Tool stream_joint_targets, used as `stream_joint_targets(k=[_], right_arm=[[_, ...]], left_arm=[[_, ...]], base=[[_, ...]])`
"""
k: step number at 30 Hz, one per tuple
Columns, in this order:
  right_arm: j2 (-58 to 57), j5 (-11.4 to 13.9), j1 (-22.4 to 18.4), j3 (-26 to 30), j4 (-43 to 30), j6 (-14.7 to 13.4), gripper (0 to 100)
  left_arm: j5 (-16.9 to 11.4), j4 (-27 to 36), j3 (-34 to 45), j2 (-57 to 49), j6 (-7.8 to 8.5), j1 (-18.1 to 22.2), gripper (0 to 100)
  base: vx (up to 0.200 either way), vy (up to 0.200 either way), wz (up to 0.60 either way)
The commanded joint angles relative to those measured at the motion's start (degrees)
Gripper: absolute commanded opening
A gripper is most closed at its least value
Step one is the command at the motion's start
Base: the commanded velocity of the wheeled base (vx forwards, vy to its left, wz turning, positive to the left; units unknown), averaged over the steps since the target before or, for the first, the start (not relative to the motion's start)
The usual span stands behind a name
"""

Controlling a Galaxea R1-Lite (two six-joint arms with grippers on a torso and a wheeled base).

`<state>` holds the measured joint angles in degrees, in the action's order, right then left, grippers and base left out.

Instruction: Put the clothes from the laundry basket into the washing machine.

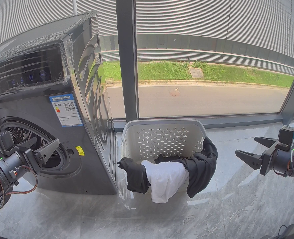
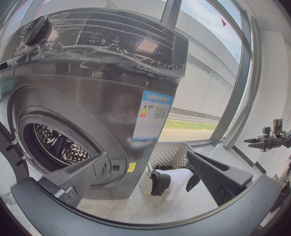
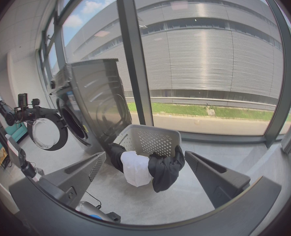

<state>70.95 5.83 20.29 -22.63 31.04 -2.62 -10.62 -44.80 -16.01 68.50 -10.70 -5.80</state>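
Left gripper (image 1: 46, 142): fingers spread, holding nothing; it hangs in front of the drum opening (image 1: 27, 143), left of the basket.
Right gripper (image 1: 245, 145): fingers spread, holding nothing; it hangs over the floor (image 1: 239, 199), well right of the basket.
Washing machine (image 1: 54, 93): stands at the left. Its door (image 3: 46, 137) is swung open to the left, so the drum mouth is free.
Laundry basket (image 1: 163, 123): white and perforated, just beside the machine's right side, with the window pillar (image 1: 127, 50) behind it.
Clothes: a white garment (image 1: 165, 180) hangs over the near rim between a black garment (image 1: 135, 175) on the left and a second black garment (image 1: 202, 165) on the right. The right one overlaps it.
Step in hand: judged to be the first pick, as nothing is lifted yet.
Doing it well: pinch a bunched fold at the rim, not a loose hem. Lift straight up until the cloth clears the rim, or the light basket may tip or drag.
Edges: the machine's near right corner stands between the basket and the drum, so a carried garment should swing around it on the near side.
Open room: bare floor lies near and to the right of the basket.
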Motion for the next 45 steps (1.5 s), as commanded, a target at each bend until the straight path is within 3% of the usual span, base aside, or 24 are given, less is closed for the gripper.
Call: stream_joint_targets(k=[1,9,13,14,15,18,22,38,45], right_arm=[[7.71,0.15,-2.71,0.04,-0.19,-0.72,100],[16.41,0.59,-5.08,-0.05,-0.28,0.42,100],[20.98,0.76,-5.08,-3.21,-0.28,0.51,100],[20.98,0.76,-5.08,-3.21,-0.28,0.51,100],[23.53,1.29,-5.08,-5.85,-0.28,0.69,100],[27.4,2.26,-5.34,-9.72,-0.19,1.92,100],[31.44,2.17,-5.61,-11.3,-0.19,2.71,100],[47.88,1.64,-10.18,-17.63,-0.19,3.24,100],[50.87,2.08,-9.91,-18.24,-0.01,4.2,100]], left_arm=[[-0.1,-0.29,-0.43,-2.58,-0.02,-0.17,100],[0.07,1.21,1.33,-8.65,-0.46,-0.26,100],[0.16,10.96,7.39,-13.04,-0.81,-0.17,100],[0.16,10.96,7.39,-13.04,-0.81,-0.17,100],[0.16,17.73,10.56,-16.29,-1.34,-0.17,100],[0.33,27.57,12.84,-20.95,-1.51,-0.17,100],[0.16,33.73,13.19,-24.55,-1.51,-0.17,100],[2.09,33.9,11.7,-27.37,-1.43,0.09,100],[2.36,33.99,11.08,-27.28,-1.43,0.09,100]], base=[[0.0,0.0,0.0],[0.0,0.0,0.0],[0.0,0.0,0.0],[0.0,0.0,0.0],[0.0,0.0,0.0],[0.0,0.0,0.0],[0.0,0.0,0.0],[0.0,0.0,0.0],[0.0,0.0,0.0]])
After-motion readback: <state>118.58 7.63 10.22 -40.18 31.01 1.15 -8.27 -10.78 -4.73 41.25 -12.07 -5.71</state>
